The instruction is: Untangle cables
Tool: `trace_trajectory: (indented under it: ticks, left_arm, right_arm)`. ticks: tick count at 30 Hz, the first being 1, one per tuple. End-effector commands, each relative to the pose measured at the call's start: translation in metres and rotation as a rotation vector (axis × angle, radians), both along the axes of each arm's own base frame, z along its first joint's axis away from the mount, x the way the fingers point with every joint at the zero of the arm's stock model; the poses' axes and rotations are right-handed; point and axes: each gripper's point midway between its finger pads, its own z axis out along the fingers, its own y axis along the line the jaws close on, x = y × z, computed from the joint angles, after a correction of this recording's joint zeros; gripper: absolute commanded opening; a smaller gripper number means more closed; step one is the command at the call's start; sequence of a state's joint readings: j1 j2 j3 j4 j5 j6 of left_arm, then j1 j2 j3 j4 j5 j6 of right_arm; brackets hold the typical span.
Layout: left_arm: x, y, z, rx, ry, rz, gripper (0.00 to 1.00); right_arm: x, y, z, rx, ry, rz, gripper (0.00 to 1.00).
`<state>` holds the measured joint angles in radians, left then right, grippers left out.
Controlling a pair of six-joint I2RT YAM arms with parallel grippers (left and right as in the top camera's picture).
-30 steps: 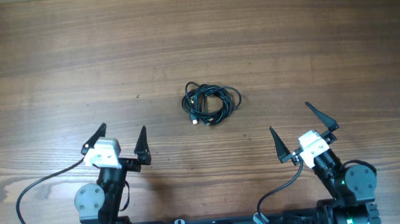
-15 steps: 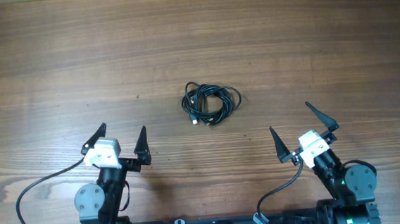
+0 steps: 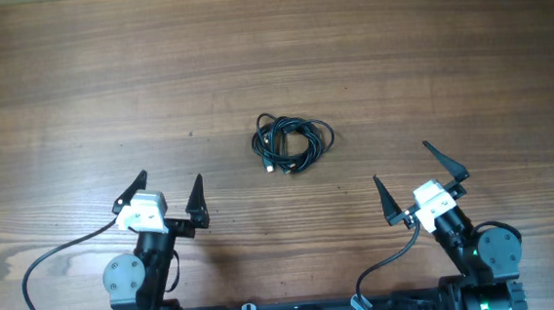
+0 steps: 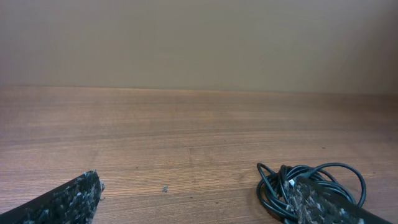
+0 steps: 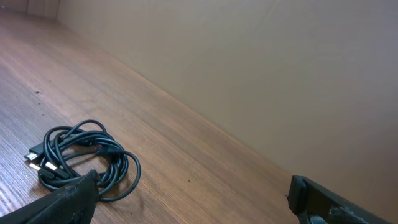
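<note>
Open to the full on both sides: left tool (image 3: 170, 178) and right tool (image 3: 401, 163), jaws spread wide, nothing gripped.

Ahead of both and roughly midway between them, well apart from either: the cables (image 3: 293, 142), lying flat on the surface (image 3: 76, 81). Forward and to the right of the left tool; forward and to the left of the right tool.

Likely trouble from here: pinching several strands at once and lifting the whole knot as one lump, tightening rather than loosening. Cause: thin cords packed close, with little gap for picking out a single loop. Also possible: dragging the bundle across the smooth wood instead of gripping it, from closing too shallow on so low a pile. Also: pulling with both tools on the same cord and cinching the crossings, strands being hard to tell apart from above.

Looks: thin, black, glossy, coiled into a small rough ring of overlapping loops, a few wider loops straying toward the right tool's side, small plug ends (image 3: 271, 164) poking out at the near edge, toward the left tool's side. Number of separate cords: cannot tell.
</note>
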<state>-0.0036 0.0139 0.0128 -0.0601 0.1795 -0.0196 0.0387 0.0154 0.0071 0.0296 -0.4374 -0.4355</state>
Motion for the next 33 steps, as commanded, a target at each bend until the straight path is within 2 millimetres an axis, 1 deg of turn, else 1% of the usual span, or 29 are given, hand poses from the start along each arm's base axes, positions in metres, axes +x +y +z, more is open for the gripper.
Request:
trace_trajectory:
  ticks: [1, 4, 7, 9, 15, 17, 27, 31, 33]
  left_arm:
    - [0.0, 0.003, -0.001, 0.013, -0.005, 0.014, 1.0]
    - [0.0, 0.003, -0.001, 0.013, -0.005, 0.014, 1.0]
    - [0.0, 0.003, -0.001, 0.013, -0.005, 0.014, 1.0]
    - [0.0, 0.003, -0.001, 0.013, -0.005, 0.014, 1.0]
    - [0.0, 0.002, -0.001, 0.013, -0.006, 0.013, 1.0]
    - [0.001, 0.006, -0.001, 0.015, -0.005, 0.035, 1.0]
    - [0.001, 0.005, 0.0, 0.013, -0.008, 0.025, 1.0]
    - [0.0, 0.005, 0.006, -0.015, -0.02, 0.028, 1.0]
    - [-0.001, 0.007, 0.015, -0.02, -0.029, 0.043, 1.0]
  right_arm:
    - [-0.002, 0.003, 0.002, 0.012, -0.005, 0.016, 1.0]
    - [-0.001, 0.001, 0.002, 0.0, -0.012, 0.008, 1.0]
    - [-0.002, 0.002, 0.002, -0.115, -0.072, 0.011, 1.0]
    - [-0.002, 0.003, 0.002, -0.155, -0.094, 0.012, 1.0]
    - [-0.003, 0.005, 0.003, -0.171, -0.105, 0.024, 1.0]
    - [-0.004, 0.006, 0.002, -0.166, -0.103, 0.036, 1.0]
    - [-0.002, 0.005, -0.001, -0.111, -0.055, 0.029, 1.0]
    - [-0.001, 0.005, -0.002, -0.036, -0.009, 0.03, 1.0]
    - [-0.001, 0.005, 0.0, -0.024, 0.0, 0.031, 1.0]
